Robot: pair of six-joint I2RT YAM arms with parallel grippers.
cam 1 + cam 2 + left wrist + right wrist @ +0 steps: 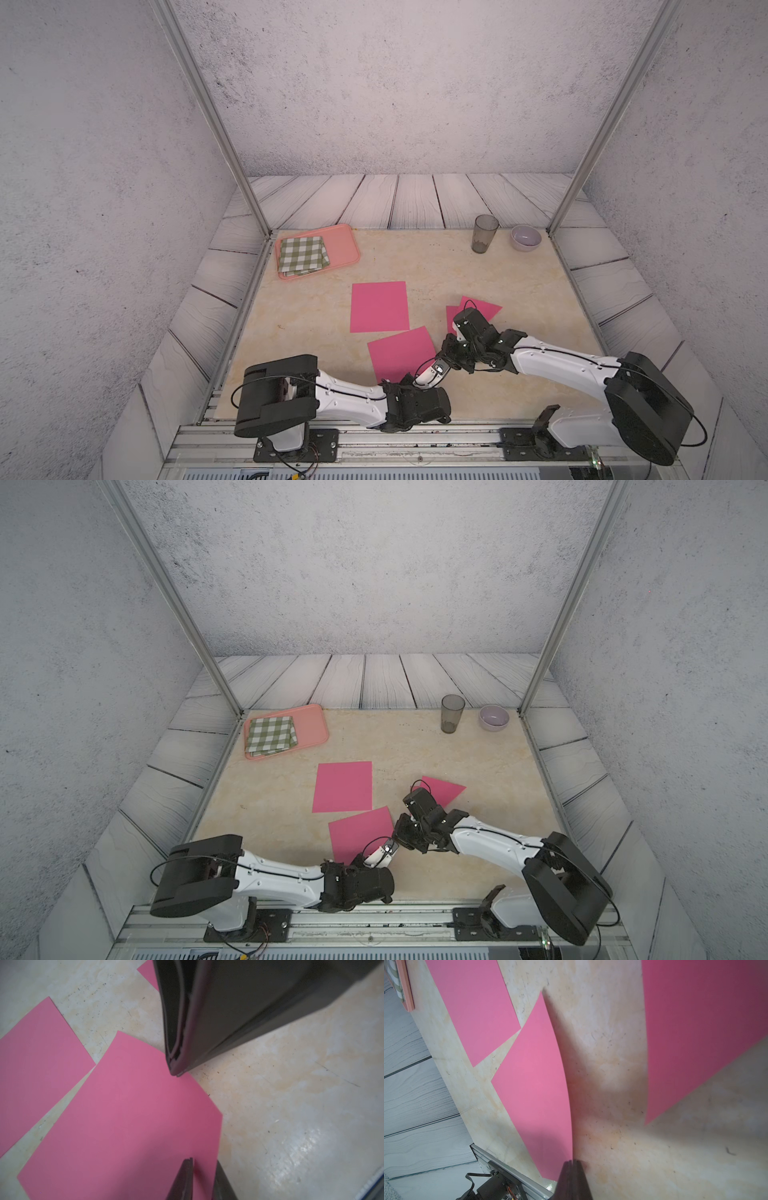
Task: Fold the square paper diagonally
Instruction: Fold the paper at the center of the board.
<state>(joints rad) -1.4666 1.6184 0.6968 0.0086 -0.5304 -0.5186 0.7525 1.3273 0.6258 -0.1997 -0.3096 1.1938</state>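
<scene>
Near paper [399, 353]: light, limp, creases easily; grip at corners. Right pincer [572, 1162] clamps its edge; left pincer [203, 1161] slightly open astride another edge.

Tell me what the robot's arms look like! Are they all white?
Not all white. The left arm and right arm have smooth white shells, chunky black boxy shoulder housings and black wrists. Thin black cables run along them. Their fingers are dark, flat and tapered.
</scene>
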